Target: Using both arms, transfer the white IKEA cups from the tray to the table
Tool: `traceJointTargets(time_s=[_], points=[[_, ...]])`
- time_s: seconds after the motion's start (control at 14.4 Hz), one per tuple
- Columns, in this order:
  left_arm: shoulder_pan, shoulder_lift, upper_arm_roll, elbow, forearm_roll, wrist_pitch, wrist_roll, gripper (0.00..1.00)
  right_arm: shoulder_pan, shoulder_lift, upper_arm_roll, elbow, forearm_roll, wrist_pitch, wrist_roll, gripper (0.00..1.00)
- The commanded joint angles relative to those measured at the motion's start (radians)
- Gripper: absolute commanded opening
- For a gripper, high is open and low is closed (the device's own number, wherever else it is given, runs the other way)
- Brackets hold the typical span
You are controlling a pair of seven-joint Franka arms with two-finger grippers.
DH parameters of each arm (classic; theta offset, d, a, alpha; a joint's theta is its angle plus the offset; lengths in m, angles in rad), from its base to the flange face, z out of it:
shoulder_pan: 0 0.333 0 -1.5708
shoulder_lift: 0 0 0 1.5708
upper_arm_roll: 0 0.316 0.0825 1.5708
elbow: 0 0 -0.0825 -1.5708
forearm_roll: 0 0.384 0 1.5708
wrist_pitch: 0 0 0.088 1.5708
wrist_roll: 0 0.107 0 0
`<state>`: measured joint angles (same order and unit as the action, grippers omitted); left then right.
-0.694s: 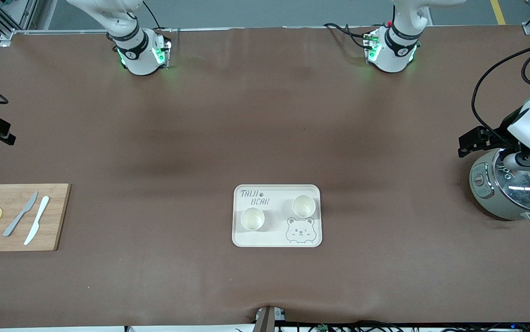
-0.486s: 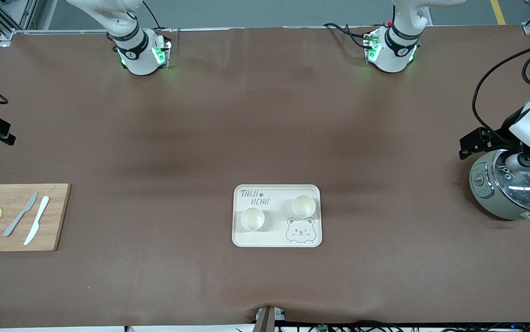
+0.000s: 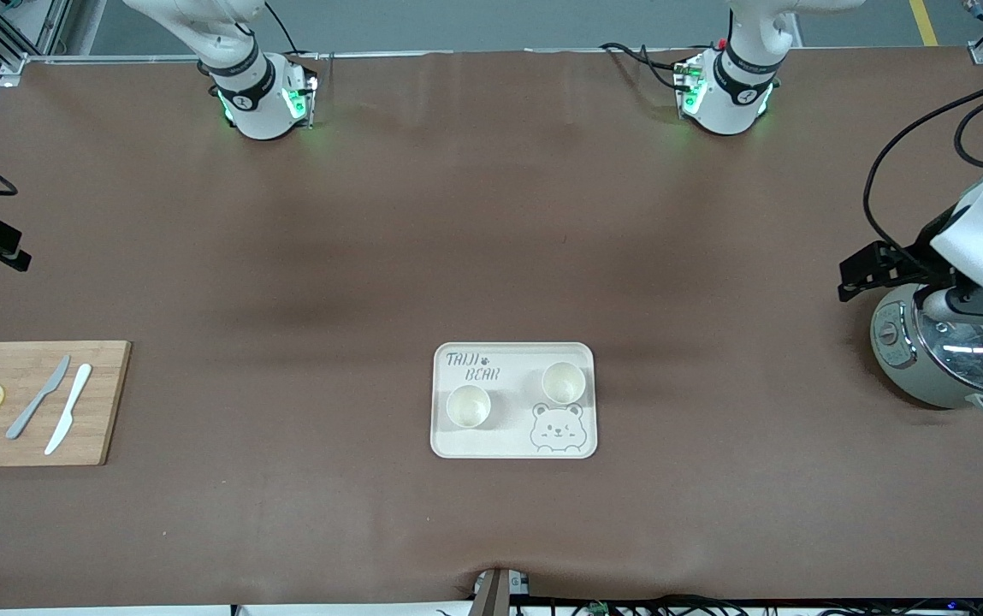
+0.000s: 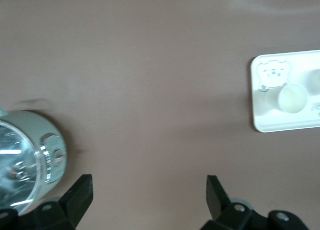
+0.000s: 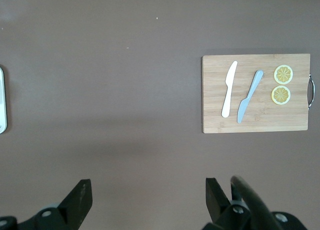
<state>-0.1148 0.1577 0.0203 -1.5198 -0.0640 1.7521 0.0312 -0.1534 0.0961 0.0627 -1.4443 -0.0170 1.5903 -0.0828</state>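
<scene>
While cups (image 3: 468,405) rest, left gripper (image 4: 149,196) agape over pot (image 3: 944,359)

You can read only one piece of lettering: "TAIJI" and an unclear second word, hand-drawn in grey capitals over two lines with a small paw print after the first, on the cream rectangular bear-printed tray (image 3: 581,359), in its corner toward the right arm's end and farther from the front camera. Nothing else is legible.

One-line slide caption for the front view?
Two white cups stand on the bear tray; open left gripper over the pot, right gripper partly in frame at the left edge.
</scene>
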Motion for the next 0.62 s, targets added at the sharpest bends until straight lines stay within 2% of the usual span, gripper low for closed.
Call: traceJointTargets(time_s=[0.0, 0.21, 0.28, 0.42, 0.56], points=[[-0.019, 0.032, -0.013, 0.009, -0.028, 0.029, -0.017, 1.0, -0.005, 0.016, 0.005, 0.022, 0.008, 0.0, 0.001, 1.0], [-0.084, 0.095, -0.023, -0.031, -0.017, 0.053, -0.045, 1.0, -0.003, 0.022, 0.006, 0.021, 0.015, 0.033, 0.0, 1.0], [-0.116, 0.124, -0.025, -0.061, -0.017, 0.111, -0.091, 1.0, -0.003, 0.036, 0.008, 0.021, 0.015, 0.033, -0.002, 1.0], [-0.202, 0.208, -0.026, -0.065, -0.016, 0.162, -0.234, 1.0, 0.003, 0.051, 0.009, 0.021, 0.026, 0.051, -0.003, 1.0], [-0.262, 0.267, -0.025, -0.059, -0.011, 0.245, -0.333, 1.0, 0.002, 0.053, 0.012, -0.034, 0.063, 0.072, -0.005, 1.0]])
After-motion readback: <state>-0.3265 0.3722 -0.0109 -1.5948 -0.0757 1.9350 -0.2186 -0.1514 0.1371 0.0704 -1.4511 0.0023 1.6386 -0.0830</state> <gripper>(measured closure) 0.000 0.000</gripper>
